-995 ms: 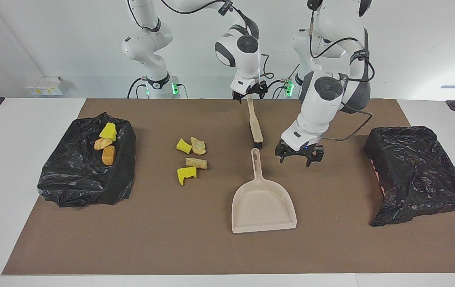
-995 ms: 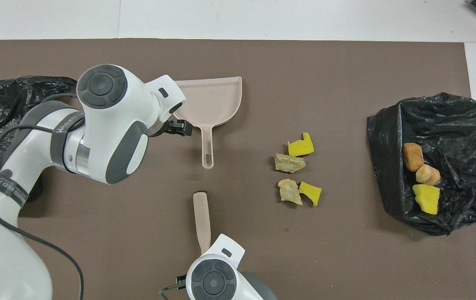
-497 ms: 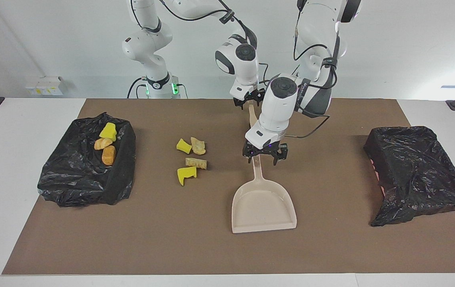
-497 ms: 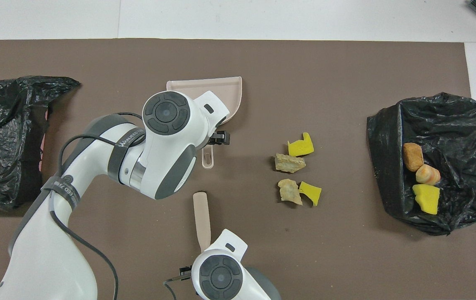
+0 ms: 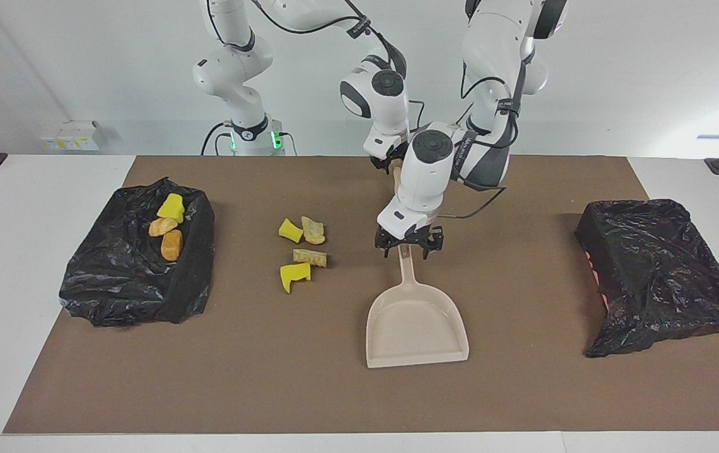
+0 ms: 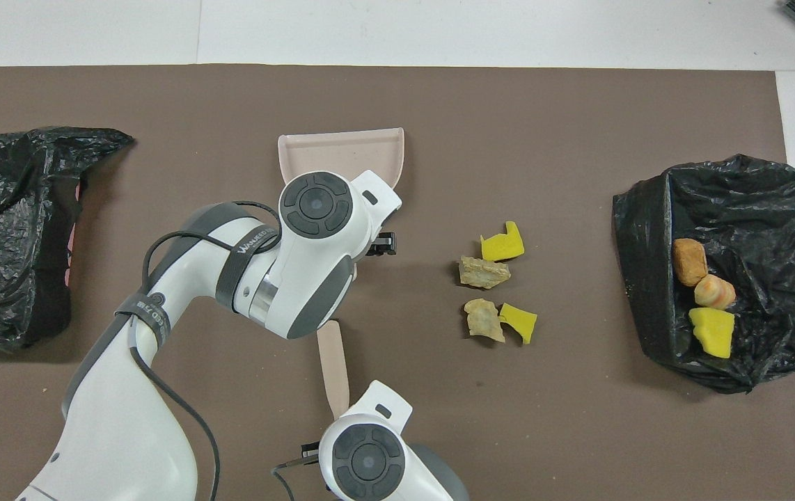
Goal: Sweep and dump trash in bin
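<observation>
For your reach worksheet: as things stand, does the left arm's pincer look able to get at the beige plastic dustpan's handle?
Probably yes. The left pincer hangs right over the handle end of the beige plastic dustpan, fingers spread, and nothing lies between them; the loose scraps sit off toward the right arm's end.

Beige dustpan [image 5: 415,324], yellow and tan trash [image 5: 301,246], black bin [image 5: 136,264], brown mat [image 5: 309,384].
</observation>
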{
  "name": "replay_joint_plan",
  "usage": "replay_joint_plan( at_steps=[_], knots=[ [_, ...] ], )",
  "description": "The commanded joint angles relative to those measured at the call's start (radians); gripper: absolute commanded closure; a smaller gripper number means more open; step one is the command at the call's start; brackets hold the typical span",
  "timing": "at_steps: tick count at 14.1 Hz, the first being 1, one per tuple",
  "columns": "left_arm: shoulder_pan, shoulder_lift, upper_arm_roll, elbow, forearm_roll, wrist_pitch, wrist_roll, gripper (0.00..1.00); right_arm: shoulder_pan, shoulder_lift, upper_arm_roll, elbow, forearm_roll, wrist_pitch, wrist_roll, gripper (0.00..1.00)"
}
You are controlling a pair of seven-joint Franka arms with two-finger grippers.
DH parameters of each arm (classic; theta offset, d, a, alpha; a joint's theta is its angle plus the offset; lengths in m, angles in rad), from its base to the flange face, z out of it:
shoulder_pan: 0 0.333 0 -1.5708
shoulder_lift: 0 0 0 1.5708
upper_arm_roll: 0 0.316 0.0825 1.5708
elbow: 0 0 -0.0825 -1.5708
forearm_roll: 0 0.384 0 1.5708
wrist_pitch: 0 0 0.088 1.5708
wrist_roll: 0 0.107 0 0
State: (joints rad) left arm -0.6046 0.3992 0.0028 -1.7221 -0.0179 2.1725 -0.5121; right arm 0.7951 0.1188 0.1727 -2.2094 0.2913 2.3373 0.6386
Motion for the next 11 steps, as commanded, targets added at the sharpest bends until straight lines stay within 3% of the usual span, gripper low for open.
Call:
replay_joint_plan(
  at_steps=[1,3,6,11],
  knots=[
    [-0.001,-0.002,0.012,-0.005,0.018,0.004,-0.008,1.0,-0.011,0.004,-0.002,0.02,0.002,-0.036,-0.02,1.0],
    [0.005,-0.007,0.017,-0.002,0.018,0.004,-0.005,1.0,-0.031,-0.037,-0.006,0.017,-0.007,-0.097,-0.019,1.0],
    [0.025,-0.008,0.026,0.007,0.019,0.006,0.039,1.0,-0.123,-0.174,-0.004,-0.036,-0.021,-0.224,-0.098,1.0],
    [0.147,-0.062,0.031,0.018,0.03,-0.04,0.313,1.0,-0.331,-0.356,-0.004,-0.081,-0.052,-0.453,-0.218,1.0]
  ],
)
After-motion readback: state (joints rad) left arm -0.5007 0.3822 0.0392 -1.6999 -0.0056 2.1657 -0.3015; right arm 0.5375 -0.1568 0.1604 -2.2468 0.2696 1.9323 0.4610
